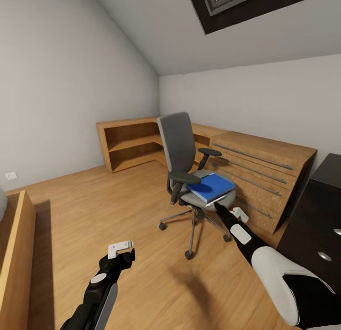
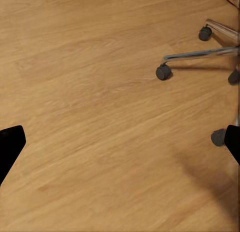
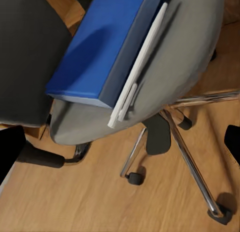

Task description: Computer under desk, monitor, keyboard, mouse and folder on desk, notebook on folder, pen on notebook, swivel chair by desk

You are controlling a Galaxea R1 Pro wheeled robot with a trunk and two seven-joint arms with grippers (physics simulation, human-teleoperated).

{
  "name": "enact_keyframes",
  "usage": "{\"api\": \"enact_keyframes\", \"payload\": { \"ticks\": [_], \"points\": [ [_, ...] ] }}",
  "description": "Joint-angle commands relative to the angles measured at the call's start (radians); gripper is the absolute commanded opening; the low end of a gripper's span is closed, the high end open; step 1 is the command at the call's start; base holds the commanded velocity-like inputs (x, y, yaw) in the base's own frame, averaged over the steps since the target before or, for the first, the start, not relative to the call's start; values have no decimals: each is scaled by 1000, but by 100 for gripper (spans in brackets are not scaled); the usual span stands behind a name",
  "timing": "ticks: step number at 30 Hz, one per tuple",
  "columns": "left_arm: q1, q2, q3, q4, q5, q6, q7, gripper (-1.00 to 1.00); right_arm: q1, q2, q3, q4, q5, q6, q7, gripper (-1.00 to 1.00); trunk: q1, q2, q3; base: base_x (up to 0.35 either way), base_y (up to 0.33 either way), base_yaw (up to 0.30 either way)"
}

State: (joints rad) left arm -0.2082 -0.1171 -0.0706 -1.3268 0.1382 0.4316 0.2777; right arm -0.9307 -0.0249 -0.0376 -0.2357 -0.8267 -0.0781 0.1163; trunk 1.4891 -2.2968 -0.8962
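Right gripper (image 1: 219, 206) reaching open-jawed for the near edge of the blue folder (image 1: 211, 186), lying flat on the swivel chair (image 1: 182, 150) seat beside the light-wood cabinets (image 1: 265, 171). Left gripper (image 1: 124, 247) spread and empty, low over bare wooden floor (image 2: 100, 117). Best closed on the near edge, level with the seat, then lifted gently so the castored chair does not roll away.

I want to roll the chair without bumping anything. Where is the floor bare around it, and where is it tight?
Bare wood floor stretches from the swivel chair toward the left gripper and the corner shelves. It is crowded on the other side: the low drawer cabinet stands close behind the seat, the right gripper reaches at the folder, and the desk borders that gap.
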Motion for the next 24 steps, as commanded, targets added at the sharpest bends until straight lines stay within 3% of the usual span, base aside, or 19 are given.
{"api": "enact_keyframes", "payload": {
  "ticks": [1,5,8,9,11,12,14,15,16,17,22,24],
  "points": [
    [2,0,-3,-5,11,4,9,100,4,0,-4,-14,5,-3,-1,100,-4,7,2,0,0,0],
    [5,0,-5,-9,11,4,9,100,44,0,-4,-132,64,-2,-84,100,-19,35,15,0,0,0],
    [5,0,-6,-10,11,4,9,100,137,1,-3,-332,122,0,-198,100,-31,56,24,0,0,0],
    [5,0,-6,-10,11,5,9,100,204,2,-1,-461,147,2,-256,100,-35,63,27,0,0,0],
    [6,0,-6,-11,11,5,9,100,278,3,4,-595,169,3,-313,100,-42,77,34,0,0,0],
    [6,1,-6,-11,11,5,9,100,349,4,16,-718,186,7,-367,100,-46,84,37,0,0,0],
    [6,1,-6,-11,11,5,9,100,407,4,35,-822,198,13,-417,100,-54,98,43,0,0,0],
    [7,-1,-7,-11,11,4,9,100,482,2,94,-981,211,55,-522,100,-58,105,46,0,0,0],
    [7,-1,-7,-11,11,4,9,100,489,2,102,-998,213,70,-539,100,-62,112,49,0,0,0],
    [7,-1,-7,-11,11,4,10,100,510,1,129,-1051,219,222,-620,100,-65,119,52,0,0,0],
    [7,-1,-8,-11,11,4,9,100,517,2,135,-1127,220,472,-697,100,-85,154,68,0,0,0],
    [7,-1,-8,-11,11,6,10,100,517,2,134,-1148,218,512,-707,100,-92,168,74,0,0,0]
  ]
}}
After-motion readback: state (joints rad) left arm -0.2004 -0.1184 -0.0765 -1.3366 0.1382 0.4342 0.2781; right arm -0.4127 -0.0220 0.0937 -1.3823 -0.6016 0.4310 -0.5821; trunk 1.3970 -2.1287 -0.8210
